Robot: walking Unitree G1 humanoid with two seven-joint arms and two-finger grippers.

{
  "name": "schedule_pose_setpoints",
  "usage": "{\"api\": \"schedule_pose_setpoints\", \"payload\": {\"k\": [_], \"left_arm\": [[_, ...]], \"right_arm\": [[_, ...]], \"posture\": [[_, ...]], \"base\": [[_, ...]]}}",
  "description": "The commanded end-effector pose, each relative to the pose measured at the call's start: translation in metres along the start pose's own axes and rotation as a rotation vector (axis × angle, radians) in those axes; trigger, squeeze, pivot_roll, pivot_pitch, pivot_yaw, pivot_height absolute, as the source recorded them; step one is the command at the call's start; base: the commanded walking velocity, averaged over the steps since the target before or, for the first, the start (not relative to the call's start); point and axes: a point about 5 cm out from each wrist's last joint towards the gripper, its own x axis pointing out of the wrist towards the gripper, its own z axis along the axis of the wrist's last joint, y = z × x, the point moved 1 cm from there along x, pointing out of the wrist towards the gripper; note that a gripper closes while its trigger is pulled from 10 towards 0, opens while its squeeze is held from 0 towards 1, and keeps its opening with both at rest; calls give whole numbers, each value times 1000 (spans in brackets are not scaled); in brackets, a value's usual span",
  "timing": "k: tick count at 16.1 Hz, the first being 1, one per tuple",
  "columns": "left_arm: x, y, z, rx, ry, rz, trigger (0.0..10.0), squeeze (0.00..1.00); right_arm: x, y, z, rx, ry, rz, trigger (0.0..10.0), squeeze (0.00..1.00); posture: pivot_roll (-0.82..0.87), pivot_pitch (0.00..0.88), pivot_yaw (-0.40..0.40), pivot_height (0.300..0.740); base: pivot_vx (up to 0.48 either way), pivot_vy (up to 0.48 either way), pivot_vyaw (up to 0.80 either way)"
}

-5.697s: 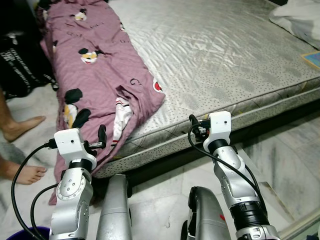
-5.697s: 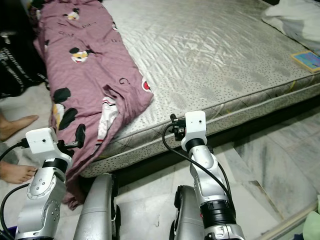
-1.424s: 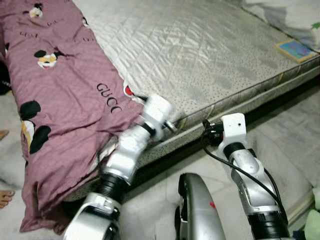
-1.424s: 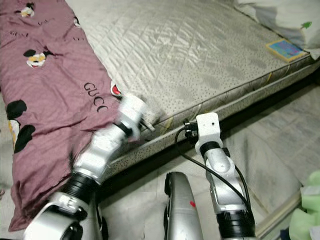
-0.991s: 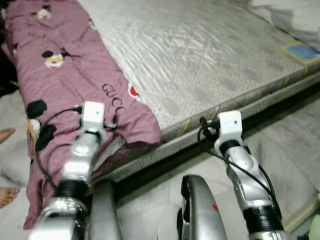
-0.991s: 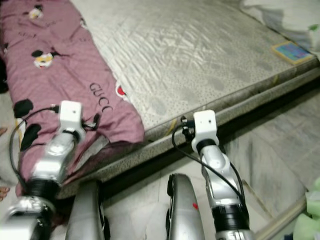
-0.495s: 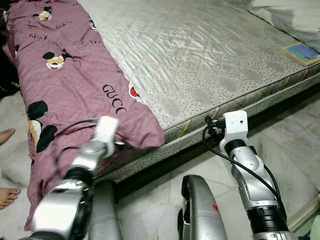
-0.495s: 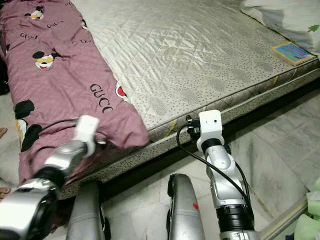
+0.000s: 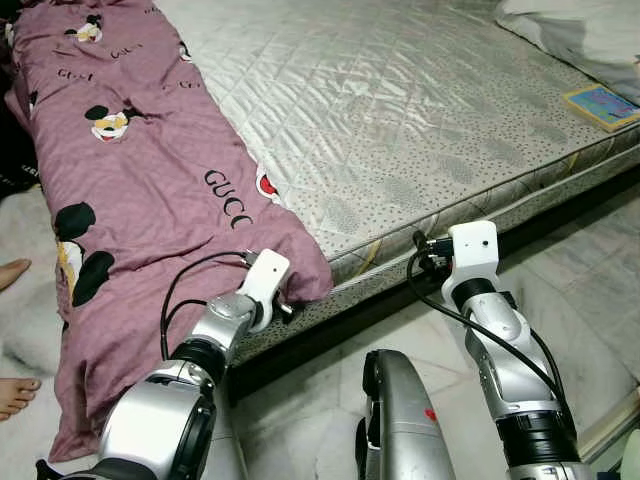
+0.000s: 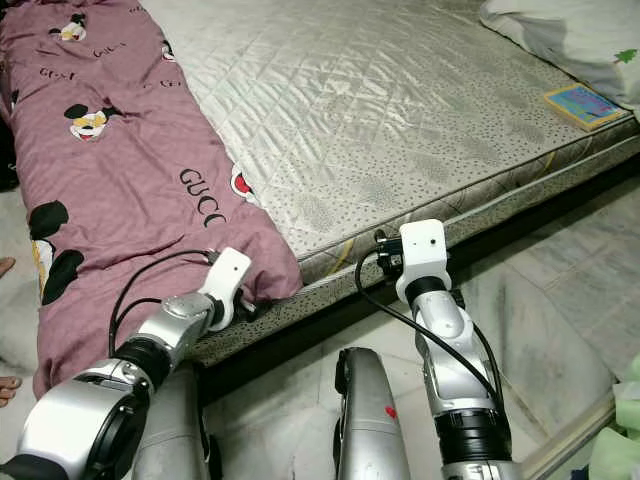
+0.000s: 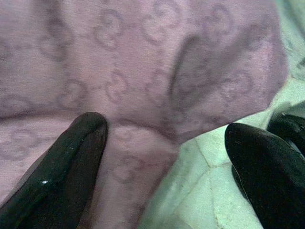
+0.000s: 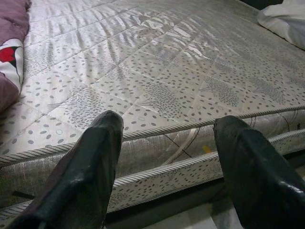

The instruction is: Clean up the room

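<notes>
A purple blanket (image 9: 150, 180) with cartoon mouse prints and lettering lies along the left side of the silver quilted mattress (image 9: 400, 110) and hangs over its near edge. My left gripper (image 9: 283, 300) is at the blanket's lower right corner by the mattress edge. In the left wrist view it (image 11: 167, 162) stands open, and purple fabric (image 11: 133, 86) bulges between the two black fingers (image 11: 71, 162). My right gripper (image 9: 422, 262) is held low in front of the mattress side. It (image 12: 167, 157) is open with nothing between its fingers.
A thin colourful book (image 9: 600, 105) lies at the mattress's right edge, beside white bedding (image 9: 580, 30). A person's bare feet (image 9: 15, 395) stand on the marble floor at the left. Something green (image 10: 620, 440) sits on the floor at the lower right.
My left arm has swung down and to the right, from over the blanket to its corner at the mattress edge. The right arm has moved sideways and slightly down.
</notes>
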Motion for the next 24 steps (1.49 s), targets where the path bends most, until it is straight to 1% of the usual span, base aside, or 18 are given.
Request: {"api": "schedule_pose_setpoints", "payload": {"k": [1, 3, 4, 5, 7, 9, 10, 11, 12, 13, 14, 15, 16, 18, 19, 20, 24], "left_arm": [[2, -9, -5, -24, 16, -49, 10000, 0], [3, -10, -4, 6, 14, -40, 10000, 0], [3, -10, 5, -8, -27, -43, 10000, 0], [3, -11, 13, 33, -61, -49, 10000, 0], [2, -12, 32, 63, -154, -61, 10000, 0], [0, -16, 45, 116, -215, -85, 10000, 0], [-1, -16, 46, 122, -226, -88, 10000, 0], [-4, -12, 59, 108, -294, -57, 10000, 0], [-5, -9, 63, 90, -315, -42, 10000, 0], [-6, 0, 59, 53, -299, -11, 10000, 0], [-5, 3, 52, 26, -271, -22, 10000, 0], [-5, 5, 48, 9, -258, -25, 8980, 0], [-5, 9, 37, -24, -225, -8, 0, 0], [-6, 13, 24, -48, -170, 3, 0, 0], [-6, 17, 17, -50, -133, 28, 0, 0], [-8, 22, 16, -49, -121, 52, 0, 0], [-10, 31, 25, -45, -138, 80, 0, 0]], "right_arm": [[0, -2, -3, 4, 10, -16, 10000, 0], [0, -2, -3, 3, 9, -20, 10000, 0], [1, -2, -3, 2, 7, -22, 10000, 0], [1, -3, -2, 4, 3, -25, 10000, 0], [2, -2, -3, 7, 3, -26, 10000, 0], [4, 3, -2, 12, 0, -20, 10000, 0], [4, 3, -2, 13, -1, -19, 10000, 0], [5, 5, -2, 17, -4, -14, 10000, 0], [5, 5, -2, 17, -4, -15, 10000, 0], [6, 5, -1, 17, -6, -16, 10000, 0], [6, 4, -1, 17, -7, -17, 10000, 0], [6, 4, -1, 18, -8, -18, 10000, 0], [5, 4, -1, 19, -8, -22, 10000, 0], [4, 3, -1, 19, -8, -26, 10000, 0], [2, 3, -1, 20, -9, -30, 10000, 0], [1, 2, -1, 18, -9, -33, 10000, 0], [-6, -3, -3, 11, -4, -44, 10000, 0]], "posture": [[-94, 65, 14, 561], [-95, 64, 14, 561], [-94, 63, 15, 561], [-94, 63, 15, 561], [-80, 61, 17, 561], [-80, 61, 17, 561], [-68, 62, 14, 561], [-65, 61, 14, 561], [-65, 61, 14, 561], [-70, 60, 17, 561], [-73, 61, 19, 561], [-78, 63, 23, 561], [-83, 65, 26, 561], [-91, 67, 30, 561], [-97, 69, 32, 561], [-110, 74, 34, 561], [-129, 102, 33, 561]], "base": [[0, 0, 0], [0, 0, 0], [0, 0, 0], [0, 0, 0], [0, 0, 0], [0, 0, 0], [0, 0, 0], [0, 0, 0], [0, 0, 0], [0, 0, 0], [0, 0, 0], [0, 0, 0], [0, 0, 0], [0, 0, 0], [0, 0, 0], [0, 0, 0], [0, 0, 0]]}}
